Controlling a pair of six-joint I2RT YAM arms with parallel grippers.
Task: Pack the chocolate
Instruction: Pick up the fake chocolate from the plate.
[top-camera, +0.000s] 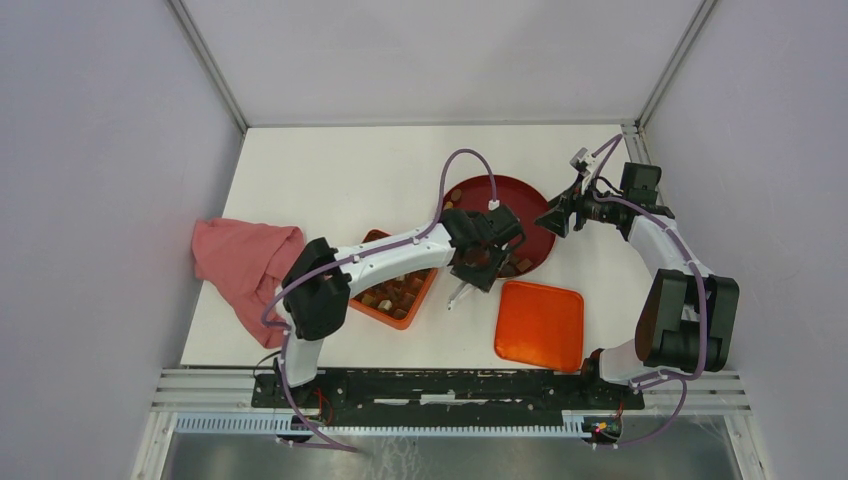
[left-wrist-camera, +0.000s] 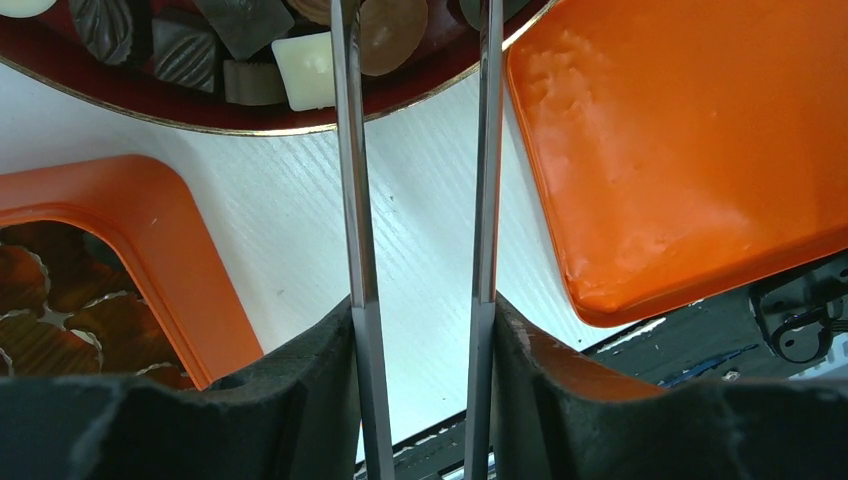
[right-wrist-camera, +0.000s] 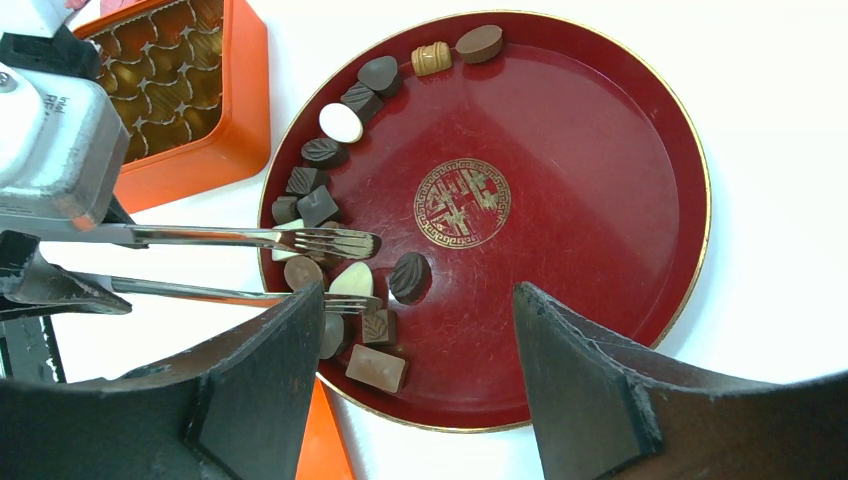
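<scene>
**Lots of Chocolate Left to Pack**

At 9 o'clock on the white table (top-camera: 330, 170), seen from above: a crumpled pink cloth (top-camera: 245, 262), not part of the job. Next, toward the middle, a square orange box with little gold-brown cups inside (right-wrist-camera: 240, 120), partly hidden under the left arm. Hard to tell how full: a few brown lumps at its near end from above, but bare-looking cups at the other end in the right wrist view.

Then the left gripper (left-wrist-camera: 420, 400), pads pressed on a pair of long shiny metal tongs (left-wrist-camera: 350, 200), one blade against each pad. Tong blades apart, tips reaching over the 7 o'clock edge of the round dark-red plate with a gold rim (right-wrist-camera: 600, 200). Tips on either side of a cream piece, but no telling if pinched yet.

On the plate: small bite-sized chocolate pieces (right-wrist-camera: 341, 122), dark brown, mid brown and cream-white. More than a dozen, lined along the rim from 12 o'clock round through 9 to about 7 o'clock in the right wrist view.

At about 5 o'clock from the plate, seen from above: a flat orange plastic lid (top-camera: 541, 323), lying off the box. At 3 o'clock, the right gripper (right-wrist-camera: 418, 330), fingers spread wide, holding nothing, hanging over the plate.

So, by guess: early or middle of the job. Left to do: lift each piece across into a cup, then maybe put the lid on.
</scene>
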